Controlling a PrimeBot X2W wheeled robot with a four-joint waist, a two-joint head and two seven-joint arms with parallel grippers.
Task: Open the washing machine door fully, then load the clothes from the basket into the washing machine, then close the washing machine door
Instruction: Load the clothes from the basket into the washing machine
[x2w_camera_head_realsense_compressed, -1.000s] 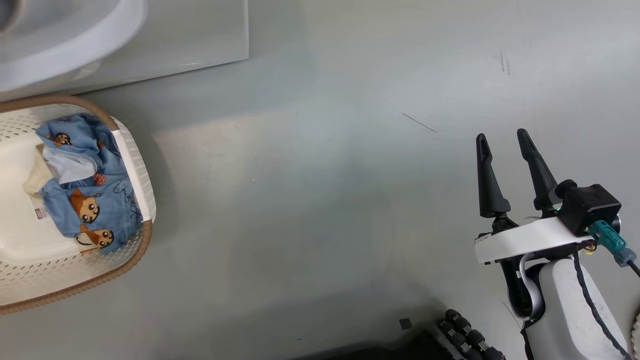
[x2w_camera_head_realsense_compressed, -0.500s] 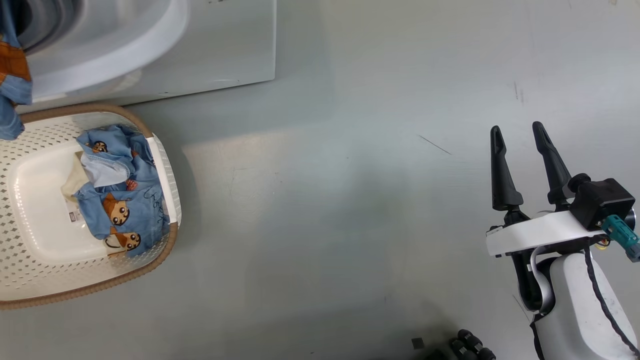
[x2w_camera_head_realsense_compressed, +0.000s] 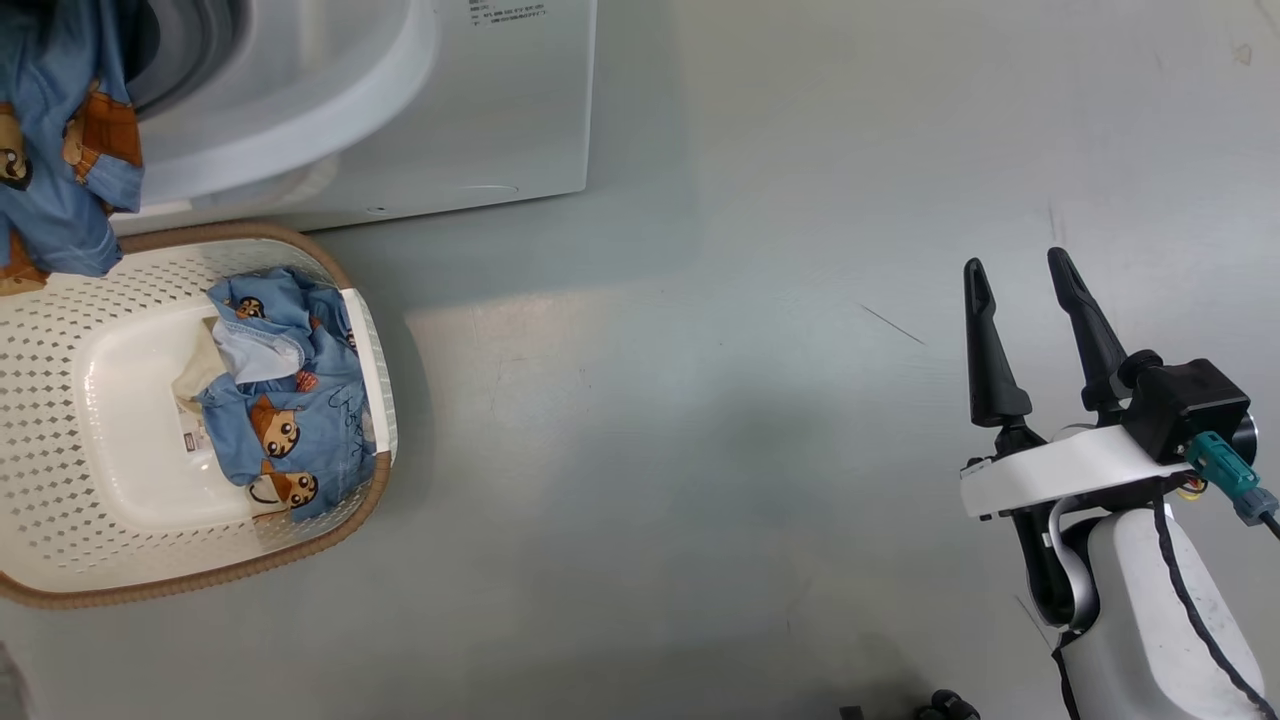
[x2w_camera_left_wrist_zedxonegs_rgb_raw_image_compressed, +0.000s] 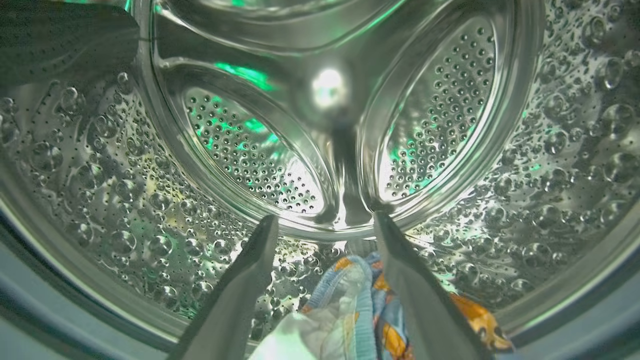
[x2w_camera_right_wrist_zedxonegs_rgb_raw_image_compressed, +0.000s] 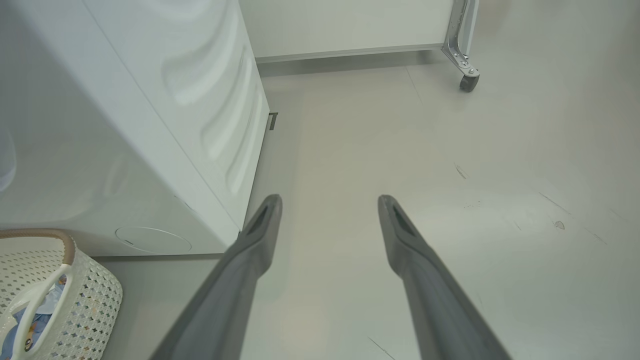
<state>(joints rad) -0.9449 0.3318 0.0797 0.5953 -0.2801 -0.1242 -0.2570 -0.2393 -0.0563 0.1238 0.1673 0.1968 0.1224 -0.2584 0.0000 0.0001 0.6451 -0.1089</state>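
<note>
- Head view: the washing machine (x2w_camera_head_realsense_compressed: 480, 110) is standing at the upper left with its round opening facing the camera. A hanging garment (x2w_camera_head_realsense_compressed: 60, 150), blue with orange-brown print, is draping over the opening's lower lip, down toward the basket (x2w_camera_head_realsense_compressed: 60, 560). The basket is sitting on the grey floor (x2w_camera_head_realsense_compressed: 700, 450) just in front of the machine. The clothes (x2w_camera_head_realsense_compressed: 290, 420) are lying bunched at its right end, cartoon figures facing up. The right gripper (x2w_camera_head_realsense_compressed: 1030, 290) is hovering at the lower right, well apart from the basket. Its two dark fingers are standing wide with nothing between them.
- Left wrist view: the left gripper (x2w_camera_left_wrist_zedxonegs_rgb_raw_image_compressed: 324, 219) is reaching inside the perforated steel drum (x2w_camera_left_wrist_zedxonegs_rgb_raw_image_compressed: 125, 200), fingers spread wide. Blue, white and orange fabric (x2w_camera_left_wrist_zedxonegs_rgb_raw_image_compressed: 350, 300) is lying low between them on the drum's bottom; whether it is touching them I cannot tell.
- Right wrist view: the right gripper (x2w_camera_right_wrist_zedxonegs_rgb_raw_image_compressed: 327, 205) is pointing along bare floor (x2w_camera_right_wrist_zedxonegs_rgb_raw_image_compressed: 475, 225) beside the machine's white side panel (x2w_camera_right_wrist_zedxonegs_rgb_raw_image_compressed: 150, 125), claw wide and holding nothing. The basket's perforated corner (x2w_camera_right_wrist_zedxonegs_rgb_raw_image_compressed: 90, 310) is showing at the lower left, and a caster wheel (x2w_camera_right_wrist_zedxonegs_rgb_raw_image_compressed: 468, 82) is standing far off.
</note>
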